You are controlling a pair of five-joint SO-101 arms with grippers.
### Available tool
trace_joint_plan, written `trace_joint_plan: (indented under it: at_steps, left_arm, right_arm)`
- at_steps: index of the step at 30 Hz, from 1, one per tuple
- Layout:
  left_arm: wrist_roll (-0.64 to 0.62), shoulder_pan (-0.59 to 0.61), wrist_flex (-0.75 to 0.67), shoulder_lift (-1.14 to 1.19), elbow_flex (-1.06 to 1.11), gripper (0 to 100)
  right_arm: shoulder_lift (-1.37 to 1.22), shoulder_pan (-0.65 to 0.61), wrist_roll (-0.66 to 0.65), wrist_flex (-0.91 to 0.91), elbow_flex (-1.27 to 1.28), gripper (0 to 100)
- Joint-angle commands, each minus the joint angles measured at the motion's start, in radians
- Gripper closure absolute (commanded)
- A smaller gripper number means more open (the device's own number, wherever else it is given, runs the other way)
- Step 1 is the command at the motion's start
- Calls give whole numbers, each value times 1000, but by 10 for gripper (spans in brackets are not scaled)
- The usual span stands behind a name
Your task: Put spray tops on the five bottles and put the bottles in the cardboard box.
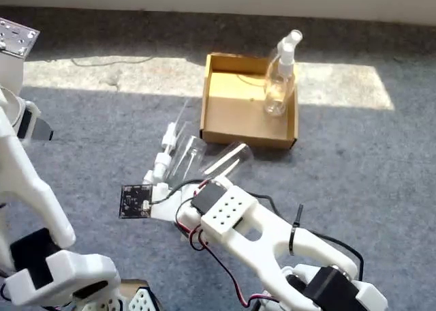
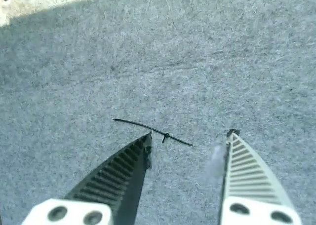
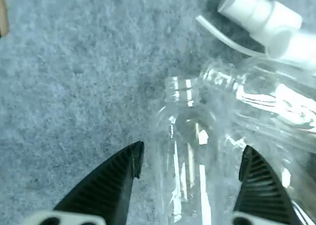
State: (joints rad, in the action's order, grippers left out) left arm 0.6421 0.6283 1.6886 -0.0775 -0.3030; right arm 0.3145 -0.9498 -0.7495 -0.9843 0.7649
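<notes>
- The right gripper (image 3: 192, 150) is spread wide and grips nothing; its two black fingers (image 3: 116, 178) sit low on either side of an uncapped bottle (image 3: 185, 136) without closing on it
- The uncapped bottle lies on its side on the grey carpet (image 2: 148, 47), with its open neck pointing away from the gripper
- A second clear bottle (image 3: 269, 104) lies touching it, also on its side
- Two white spray tops (image 3: 259, 13) lie on the carpet just beyond the bottle necks, and one trails a thin tube
- The cardboard box (image 1: 245, 136) sits on the carpet beyond the lying bottles, near them
- A topped bottle (image 1: 278, 86) stands upright inside the box by its right wall, with its white sprayer on
- The left gripper (image 2: 190, 136) hangs open and empty above bare carpet, well apart from the bottles
- A black cable tie (image 2: 153, 130) lies on the carpet under its fingertips
</notes>
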Motion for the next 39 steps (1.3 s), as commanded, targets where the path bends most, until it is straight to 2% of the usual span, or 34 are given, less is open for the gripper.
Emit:
trace_joint_plan:
  at_steps: [1, 7, 14, 19, 24, 31, 35, 39]
  left_arm:
    - [-11, -16, 8, 38, -64, 776]
    - [-11, -16, 8, 36, -65, 776]
    - [-11, -16, 8, 36, -62, 776]
    - [-11, -16, 8, 36, -62, 776]
    - [-11, -16, 8, 36, -62, 776]
    - [-11, -16, 8, 36, -62, 776]
    - [-11, -16, 8, 36, -62, 776]
    - [-11, -19, 8, 36, -62, 776]
  right_arm:
    - [31, -31, 9, 13, 12, 731]
    - [28, -35, 11, 48, 18, 652]
    - [-105, -58, 9, 54, 16, 653]
    - [-145, -53, 17, 50, 8, 729]
    - [-82, -50, 126, 48, 12, 826]
    - [15, -50, 230, 42, 13, 909]
    - [101, -35, 262, -93, 7, 915]
    - [231, 84, 307, -186, -84, 915]
